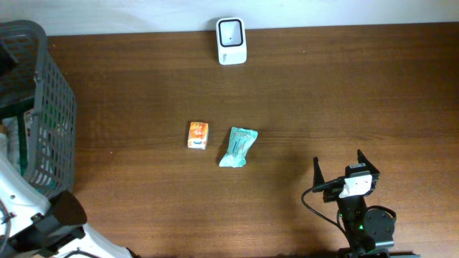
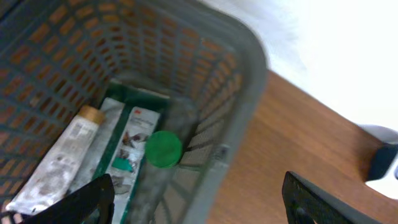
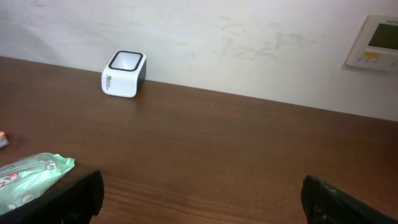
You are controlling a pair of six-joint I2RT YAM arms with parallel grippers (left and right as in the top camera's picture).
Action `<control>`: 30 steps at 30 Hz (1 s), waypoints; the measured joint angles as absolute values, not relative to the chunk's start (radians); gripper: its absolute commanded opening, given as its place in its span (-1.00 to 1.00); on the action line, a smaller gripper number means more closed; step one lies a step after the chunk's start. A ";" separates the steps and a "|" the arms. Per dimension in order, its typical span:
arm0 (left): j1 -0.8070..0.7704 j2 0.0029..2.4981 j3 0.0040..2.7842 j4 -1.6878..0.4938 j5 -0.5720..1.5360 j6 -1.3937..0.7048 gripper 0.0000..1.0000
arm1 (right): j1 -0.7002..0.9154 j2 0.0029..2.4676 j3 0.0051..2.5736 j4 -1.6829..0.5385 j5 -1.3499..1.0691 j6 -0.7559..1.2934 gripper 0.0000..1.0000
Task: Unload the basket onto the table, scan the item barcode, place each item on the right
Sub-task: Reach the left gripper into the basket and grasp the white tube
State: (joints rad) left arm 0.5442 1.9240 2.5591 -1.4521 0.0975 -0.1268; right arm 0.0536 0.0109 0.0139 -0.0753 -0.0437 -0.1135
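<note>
A white barcode scanner (image 1: 231, 41) stands at the table's far edge, also seen in the right wrist view (image 3: 123, 73). A small orange box (image 1: 198, 135) and a teal packet (image 1: 238, 147) lie mid-table, side by side. My left gripper (image 2: 199, 205) is open above the rim of the grey basket (image 2: 242, 93), with nothing between its fingers. Inside the basket lie a white tube (image 2: 59, 158), a flat printed pack (image 2: 127, 155) and a round green cap (image 2: 163, 149). My right gripper (image 1: 339, 166) stands open and empty at the front right, facing the scanner.
The grey basket (image 1: 43, 107) fills the table's left edge. A wall panel (image 3: 373, 42) hangs at the far right behind the table. Bare wood lies between my right gripper (image 3: 199, 199) and the teal packet (image 3: 31, 177).
</note>
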 measured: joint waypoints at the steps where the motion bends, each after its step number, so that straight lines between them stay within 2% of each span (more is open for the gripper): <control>1: 0.557 1.924 2.531 -1.438 0.096 -0.127 0.67 | 0.054 0.011 0.014 -0.075 -0.044 -0.113 0.97; 2: 0.567 1.924 2.492 -1.417 0.097 -0.127 0.57 | 0.054 0.011 0.014 -0.075 -0.044 -0.113 0.97; 7: 0.615 1.924 2.329 -1.332 0.096 -0.123 0.58 | 0.054 0.011 0.014 -0.075 -0.044 -0.113 0.97; 11: 0.690 1.925 2.154 -1.189 0.087 -0.103 0.45 | 0.054 0.011 0.014 -0.075 -0.044 -0.113 0.97; 15: 0.743 1.924 1.949 -1.059 0.027 0.031 0.58 | 0.054 0.011 0.014 -0.075 -0.044 -0.113 0.97; 17: 0.748 1.924 1.886 -1.031 -0.029 0.056 0.57 | 0.054 0.011 0.014 -0.075 -0.044 -0.113 0.97; 23: 0.749 1.924 1.649 -0.815 -0.313 0.144 0.74 | 0.054 0.011 0.014 -0.075 -0.044 -0.113 0.97; 30: 0.750 1.924 1.487 -0.601 -0.377 0.344 0.74 | 0.054 0.011 0.014 -0.075 -0.044 -0.113 0.97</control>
